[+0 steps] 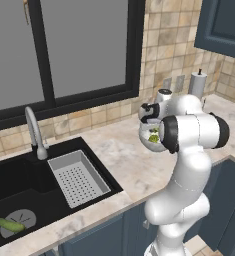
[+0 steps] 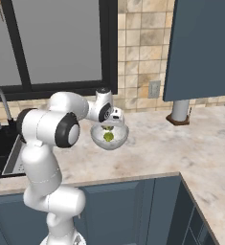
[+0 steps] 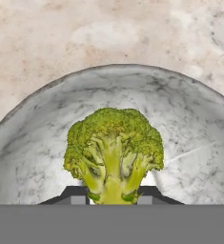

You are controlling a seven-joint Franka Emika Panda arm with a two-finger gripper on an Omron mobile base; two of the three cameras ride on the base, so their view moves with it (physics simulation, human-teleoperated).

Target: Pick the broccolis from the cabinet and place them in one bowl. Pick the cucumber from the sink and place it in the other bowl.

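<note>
Holding one broccoli (image 3: 113, 152) by its pale stalk, the pincer (image 3: 113, 198) hangs just over the whitish glassy bowl (image 3: 32, 143), its two dark tips closed narrow on the stem. The floret's bumpy yellow-green head sits above the bowl's marbled inner wall, roughly over its middle, and whether it touches the bottom cannot be told. In the right base view the same bowl (image 2: 119, 136) stands on the beige marble tabletop (image 2: 181, 148), in front of the window, with the green floret (image 2: 108, 137) showing through its open top under the hand. From the left base view the bowl (image 1: 148, 135) is half hidden behind the arm's elbow, a bit of green (image 1: 153, 138) visible inside it.

Left of the bowl, the black sink (image 1: 19, 185) is set into the tabletop. Its grey perforated tray (image 1: 78, 177) lies on the side nearest the bowl. The cucumber (image 1: 10, 225) lies on the basin floor at the far side from the bowl, partly over the round drain (image 1: 20, 217). The curved silver tap (image 1: 34, 131) stands behind the basin.
</note>
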